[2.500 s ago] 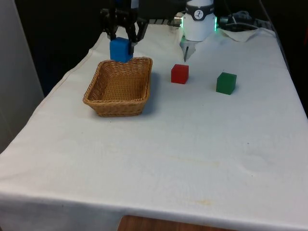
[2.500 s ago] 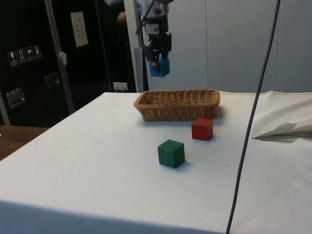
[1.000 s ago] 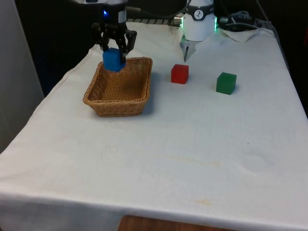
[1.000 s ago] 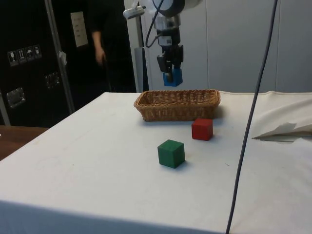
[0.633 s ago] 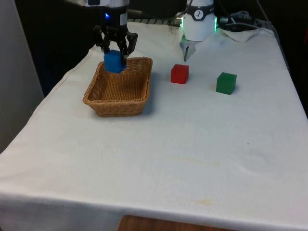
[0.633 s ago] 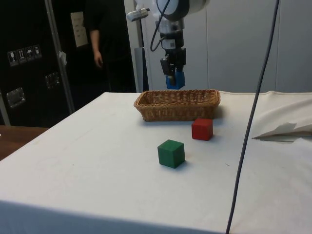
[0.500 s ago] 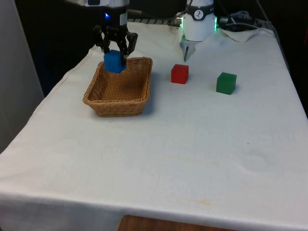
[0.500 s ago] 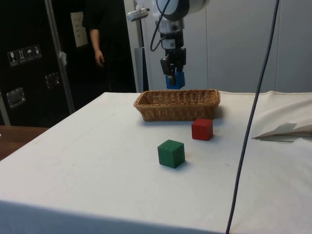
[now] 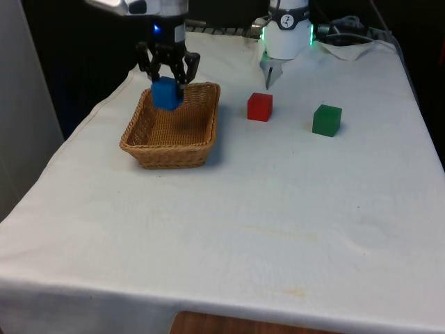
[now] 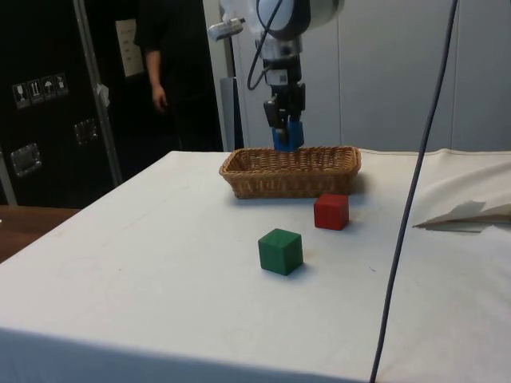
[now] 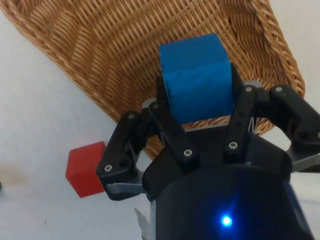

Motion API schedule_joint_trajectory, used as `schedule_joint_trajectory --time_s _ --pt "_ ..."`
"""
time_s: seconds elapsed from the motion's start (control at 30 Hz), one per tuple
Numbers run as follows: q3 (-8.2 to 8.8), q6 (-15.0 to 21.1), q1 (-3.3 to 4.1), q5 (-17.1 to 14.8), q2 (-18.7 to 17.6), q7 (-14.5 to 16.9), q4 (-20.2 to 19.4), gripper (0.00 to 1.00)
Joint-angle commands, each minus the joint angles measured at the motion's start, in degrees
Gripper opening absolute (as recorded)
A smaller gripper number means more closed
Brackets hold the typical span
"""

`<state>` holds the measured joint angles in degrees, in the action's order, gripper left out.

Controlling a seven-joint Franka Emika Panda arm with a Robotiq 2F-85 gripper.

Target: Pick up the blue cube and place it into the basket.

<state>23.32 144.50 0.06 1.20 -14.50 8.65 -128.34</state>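
Fingers (image 9: pixel 167 78) pinching blue cube (image 9: pixel 166 93) | cube over far end of basket (image 9: pixel 171 126) | red cube (image 9: pixel 259 107), green cube (image 9: pixel 327 120) on bench (image 9: pixel 278 209)

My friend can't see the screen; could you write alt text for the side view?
A black two-finger gripper holds a small blue cube just above a shallow woven wicker basket. A red cube and a green cube sit on the white-clothed table.

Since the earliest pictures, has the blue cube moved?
Yes. Held in the gripper, the blue cube has moved toward the far end of the basket and lowered over it.
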Motion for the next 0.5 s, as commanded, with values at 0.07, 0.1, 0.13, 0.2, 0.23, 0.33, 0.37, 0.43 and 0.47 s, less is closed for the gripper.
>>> schedule_joint_trajectory --time_s 0.07,0.1,0.13,0.2,0.23,0.33,0.37,0.43,0.47 --pt "-0.46 3.2 -0.11 -0.7 -1.3 0.0 -0.7 0.02" --pt "-0.57 4.4 -0.11 -0.9 -1.9 -0.1 -0.9 0.02" --pt "-0.17 3.4 0.00 -0.1 -1.9 -0.4 -0.7 0.02" --pt "-0.63 5.6 -0.11 -1.0 -2.5 -0.2 -1.2 0.02" --pt "-0.69 6.1 -0.11 -1.1 -2.8 -0.2 -1.3 0.02" --pt "-0.86 7.7 -0.06 -1.5 -3.6 -0.2 -1.6 0.02" --pt "-0.92 8.2 -0.06 -1.7 -3.9 -0.2 -1.7 0.02" --pt "-1.15 9.6 -0.17 -2.2 -4.8 0.0 -2.0 0.02" --pt "-0.52 8.7 0.23 -1.3 -4.8 -0.5 -1.7 0.02"
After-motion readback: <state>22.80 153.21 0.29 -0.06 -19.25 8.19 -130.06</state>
